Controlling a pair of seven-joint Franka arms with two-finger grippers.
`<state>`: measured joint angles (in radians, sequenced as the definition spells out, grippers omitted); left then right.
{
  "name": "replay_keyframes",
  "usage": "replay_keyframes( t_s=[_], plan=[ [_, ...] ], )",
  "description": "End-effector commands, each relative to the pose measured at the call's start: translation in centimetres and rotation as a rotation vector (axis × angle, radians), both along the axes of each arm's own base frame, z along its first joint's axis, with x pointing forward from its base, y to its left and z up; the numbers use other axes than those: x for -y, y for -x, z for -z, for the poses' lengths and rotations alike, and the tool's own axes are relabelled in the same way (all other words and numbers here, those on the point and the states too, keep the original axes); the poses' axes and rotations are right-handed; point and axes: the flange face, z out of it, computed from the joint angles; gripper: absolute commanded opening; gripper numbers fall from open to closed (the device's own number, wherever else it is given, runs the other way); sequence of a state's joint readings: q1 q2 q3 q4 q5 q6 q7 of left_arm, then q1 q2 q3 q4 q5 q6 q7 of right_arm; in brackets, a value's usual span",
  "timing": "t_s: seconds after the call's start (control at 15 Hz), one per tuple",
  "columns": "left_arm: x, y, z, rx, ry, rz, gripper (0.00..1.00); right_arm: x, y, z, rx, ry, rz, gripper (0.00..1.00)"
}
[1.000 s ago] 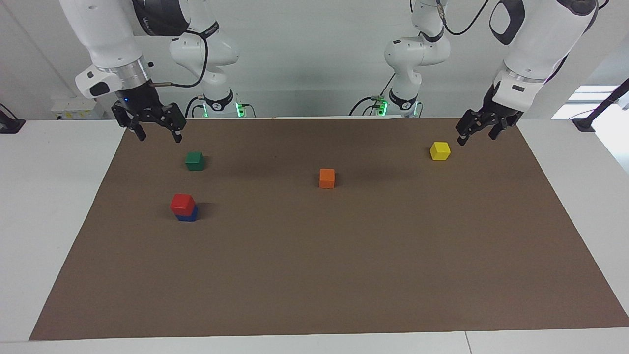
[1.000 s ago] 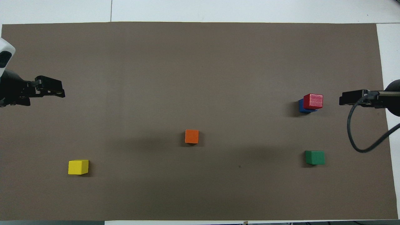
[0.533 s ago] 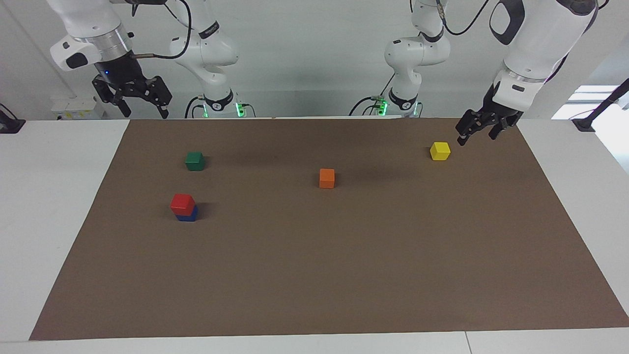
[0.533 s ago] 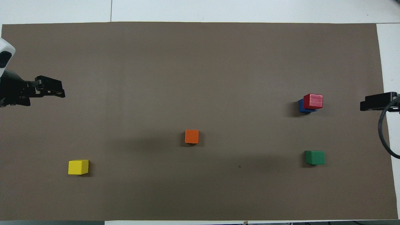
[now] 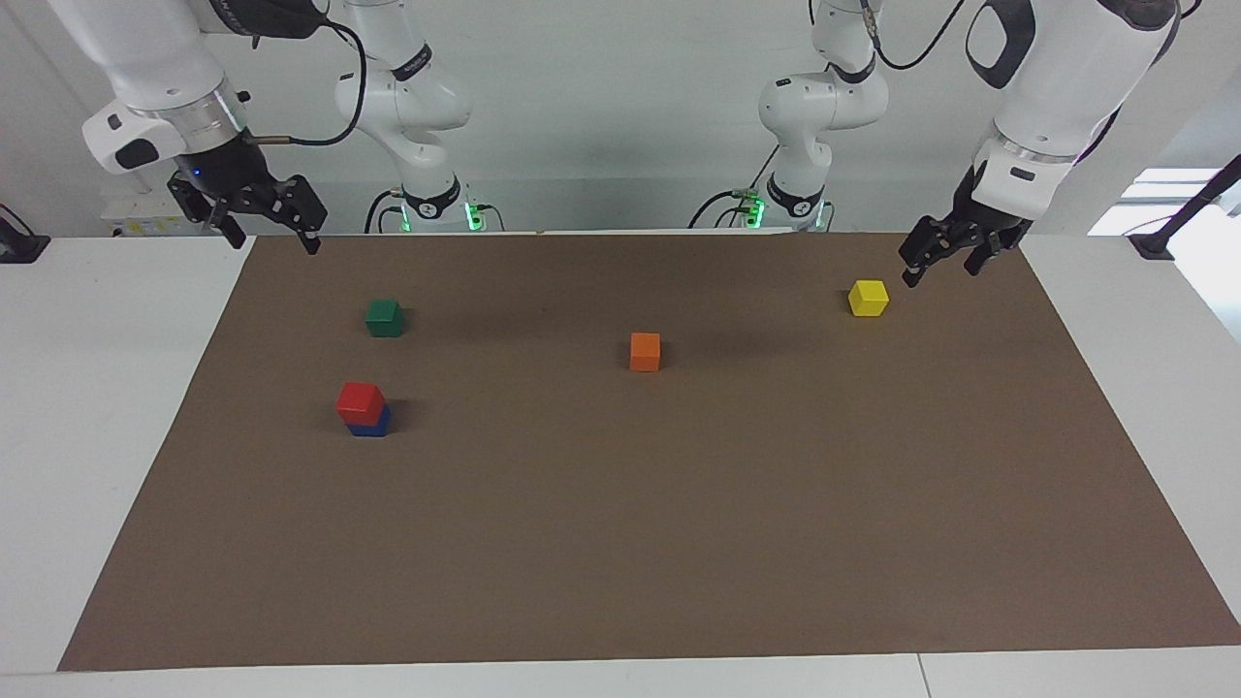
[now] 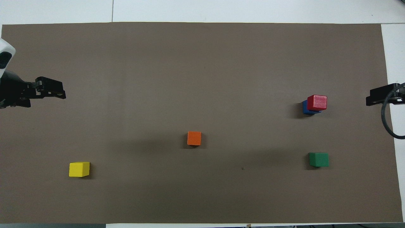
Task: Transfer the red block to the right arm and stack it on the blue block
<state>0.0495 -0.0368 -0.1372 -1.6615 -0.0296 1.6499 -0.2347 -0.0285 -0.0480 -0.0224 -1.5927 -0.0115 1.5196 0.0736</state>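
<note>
Red block: we see the red block (image 5: 360, 401) (image 6: 317, 102) resting on the blue block (image 5: 372, 424) (image 6: 305, 107), at the right arm's end of the brown mat (image 5: 620, 543) (image 6: 190, 63); the stack sits exactly as it did a second ago.
Right gripper: we find the right gripper (image 5: 270, 229) (image 6: 376, 96) empty, its fingers spread apart. It has risen and pulled back since a second ago, and now hangs over the mat's edge.
Left gripper: the left gripper (image 5: 936, 262) (image 6: 50, 91) hangs above the mat beside the yellow block (image 5: 868, 298) (image 6: 79, 169), unmoved; its fingers stand wide open.
Other blocks: the green block (image 5: 384, 317) (image 6: 318, 159) and orange block (image 5: 645, 351) (image 6: 194, 138) lie where they lay before.
</note>
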Motion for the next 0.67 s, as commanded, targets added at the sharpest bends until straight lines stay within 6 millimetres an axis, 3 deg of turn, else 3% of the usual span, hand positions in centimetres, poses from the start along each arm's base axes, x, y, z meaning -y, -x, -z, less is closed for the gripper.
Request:
replay_keyframes(
  t_s=[0.0, 0.6],
  plan=[
    [-0.3, 0.8, -0.1, -0.006, 0.005, -0.005, 1.0, 1.3, -0.5, -0.1, -0.002, 0.01, 0.0, 1.0],
    [-0.3, 0.8, -0.1, -0.006, 0.005, -0.005, 1.0, 1.9, 0.5, 1.1, -0.029, 0.006, 0.02, 1.0]
  ],
)
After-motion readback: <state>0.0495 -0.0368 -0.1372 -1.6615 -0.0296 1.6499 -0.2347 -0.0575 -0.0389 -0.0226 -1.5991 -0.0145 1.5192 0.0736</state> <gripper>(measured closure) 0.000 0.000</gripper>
